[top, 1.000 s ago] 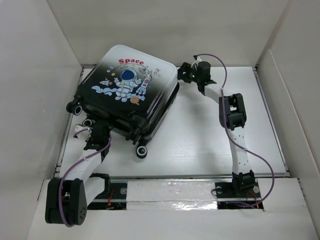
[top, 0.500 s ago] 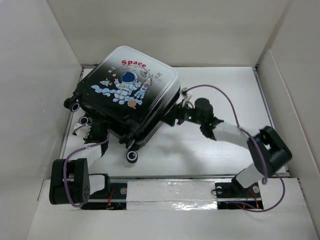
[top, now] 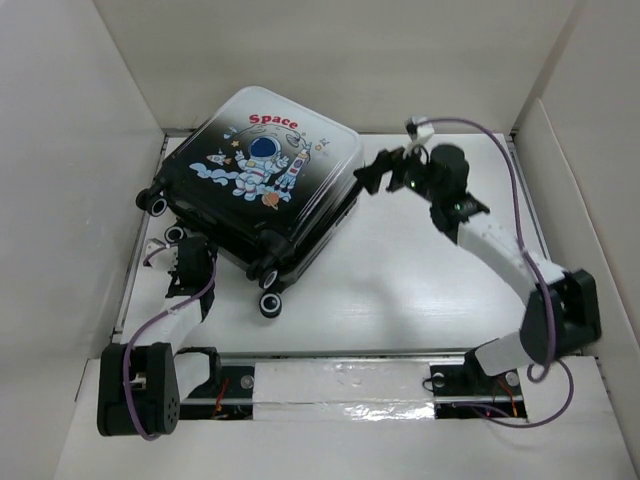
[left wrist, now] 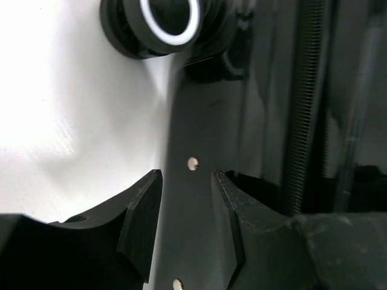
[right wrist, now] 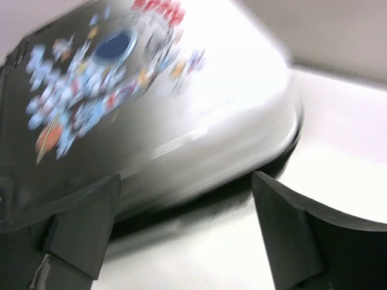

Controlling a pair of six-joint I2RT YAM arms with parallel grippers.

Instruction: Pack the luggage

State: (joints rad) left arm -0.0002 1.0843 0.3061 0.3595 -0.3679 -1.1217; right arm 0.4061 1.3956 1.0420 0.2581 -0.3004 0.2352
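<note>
- Luggage (top: 255, 190): lies flat on the white table (top: 420, 290), in the far-left part, turned at an angle. The printed shell faces up. The astronaut print (top: 262, 165) and the red "Space" are readable from above.
- The shell fades from black on the near-left side to white at the far-right corner. It looks closed or nearly closed. I cannot tell if the seam is fully shut.
- Black wheels stick out along the near-left edge. The nearest wheel (top: 268, 305) has a white ring and rests on the table.
- Left gripper (top: 190, 265): sits low at the near-left edge of the luggage, between the wheels and close under the shell.
- Left wrist view: the left gripper (left wrist: 185, 176) has its fingers (left wrist: 142, 223) only narrowly parted. A black panel (left wrist: 193, 121) with small pale rivets fills the gap between them. I cannot tell whether they pinch it or just sit over it.
- Same view: one wheel (left wrist: 169, 18) is at the top, white table shows to the left, and a zipper (left wrist: 302, 109) runs down the right.
- Right gripper (top: 372, 175): held above the table just beside the white right corner of the luggage, pointing at it. Contact cannot be judged from above.
- Right wrist view: the right gripper (right wrist: 186, 178) has its fingers (right wrist: 84, 229) spread wide with nothing between them. The luggage (right wrist: 151, 90) fills the view ahead, print side up and motion-blurred, with its white corner nearest.
- The right arm reaches in from the right side of the table with its elbow well out to the right.
</note>
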